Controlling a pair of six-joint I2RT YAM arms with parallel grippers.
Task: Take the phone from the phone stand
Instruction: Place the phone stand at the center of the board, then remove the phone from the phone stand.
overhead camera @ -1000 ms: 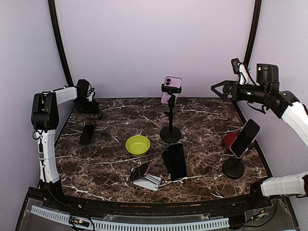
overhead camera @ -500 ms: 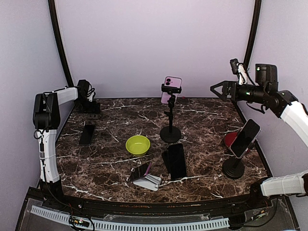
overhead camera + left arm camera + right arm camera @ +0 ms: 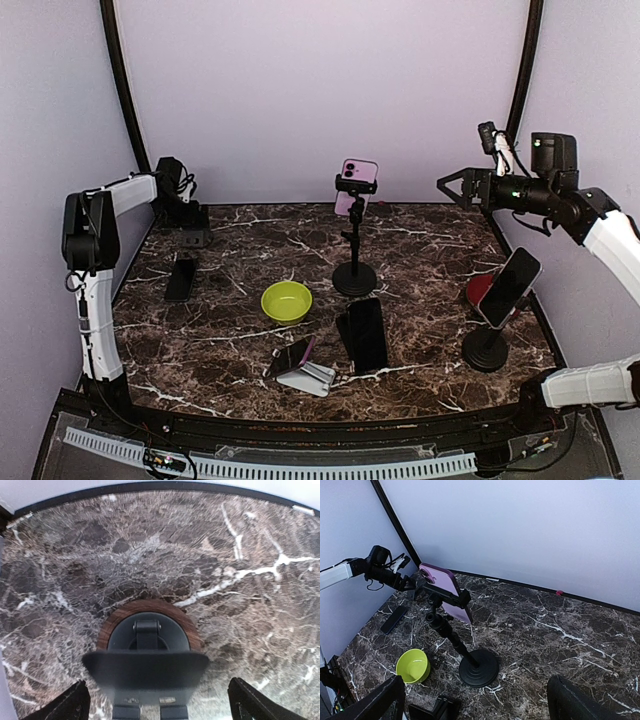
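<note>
Left wrist view shows the left hand (image 3: 161, 706) spread wider than a second ago, empty above a small wood-rimmed stand (image 3: 145, 630) at the tabletop's (image 3: 430, 250) far left corner. The right hand (image 3: 452, 186) is wide and empty too; the pink phone (image 3: 357, 185) sits clamped on the tall stand (image 3: 354, 275), but the black phone lies flat near the small empty stand, so removal looks done

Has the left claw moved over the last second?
Yes: left claw has shifted slightly up-image, toward the back wall, away from the flat phone.

The left claw (image 3: 189, 224) has spread its jaws wider and drawn slightly up from the wood-rimmed stand (image 3: 148, 630).
</note>
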